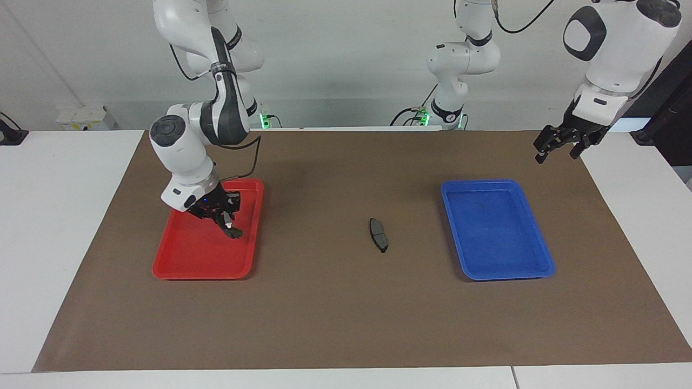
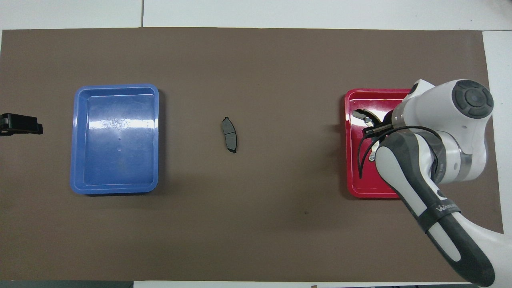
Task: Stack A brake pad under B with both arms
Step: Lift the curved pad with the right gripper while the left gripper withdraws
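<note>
Between my right gripper's closed fingertips I am holding B, the curved shoe, lifted well clear of the floor of the red tray and hanging over the part of the tray toward the table's middle. Out from that grip, toward the left arm's end, the A brake pad is lying flat on the brown mat, well apart from my right hand and between the two trays. By my judgement I am doing the carrying step: the lower piece looks placed in the middle already, and B is only beginning its trip toward it.

My next move calls for raising B over the tray's rim, which is just beside it, then crossing the open mat and setting the shoe down lengthwise on the pad, square enough that it is not sliding off the short piece.

Nothing is standing on the mat between my right hand and the pad. Past the pad, the blue tray is lying with nothing in it. My left gripper is hanging open, high over the mat's edge at its own end, waiting well clear of my path.
</note>
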You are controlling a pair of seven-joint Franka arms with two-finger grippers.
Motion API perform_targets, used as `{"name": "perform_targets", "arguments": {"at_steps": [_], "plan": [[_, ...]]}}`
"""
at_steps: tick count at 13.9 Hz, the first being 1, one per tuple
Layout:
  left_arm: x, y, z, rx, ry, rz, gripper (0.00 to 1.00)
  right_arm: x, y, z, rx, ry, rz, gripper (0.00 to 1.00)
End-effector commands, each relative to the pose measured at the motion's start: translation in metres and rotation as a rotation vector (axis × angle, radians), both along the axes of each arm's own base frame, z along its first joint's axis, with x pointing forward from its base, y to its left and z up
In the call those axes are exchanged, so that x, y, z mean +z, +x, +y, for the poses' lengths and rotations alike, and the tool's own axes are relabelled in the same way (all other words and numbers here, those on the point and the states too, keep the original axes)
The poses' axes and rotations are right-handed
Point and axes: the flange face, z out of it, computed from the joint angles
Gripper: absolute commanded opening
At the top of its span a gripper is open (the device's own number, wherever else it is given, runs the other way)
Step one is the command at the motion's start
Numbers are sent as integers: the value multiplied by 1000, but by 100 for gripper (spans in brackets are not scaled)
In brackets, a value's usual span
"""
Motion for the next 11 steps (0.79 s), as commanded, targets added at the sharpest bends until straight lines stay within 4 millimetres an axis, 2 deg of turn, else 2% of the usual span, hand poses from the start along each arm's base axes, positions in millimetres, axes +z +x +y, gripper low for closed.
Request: {"name": "perform_targets", "arguments": {"at_steps": [1, 2, 5, 6, 9, 11], "plan": [[31, 21, 0, -26, 17, 50, 99, 15, 22, 46, 77, 12, -29, 0], [39, 23, 0, -33, 16, 65, 99, 17, 32, 75, 94, 12, -31, 0], [37, 21, 2, -78, 19, 93, 99, 14, 63, 169, 17, 18, -39, 0], [37, 19, 7, -78, 20, 102, 99, 11, 68, 192, -7, 28, -45, 0], [26, 3, 7, -66, 12, 129, 100, -10, 69, 243, -90, 85, -12, 0], [23, 2, 9, -71, 12, 126, 100, -16, 64, 266, -121, 115, 2, 0]]}}
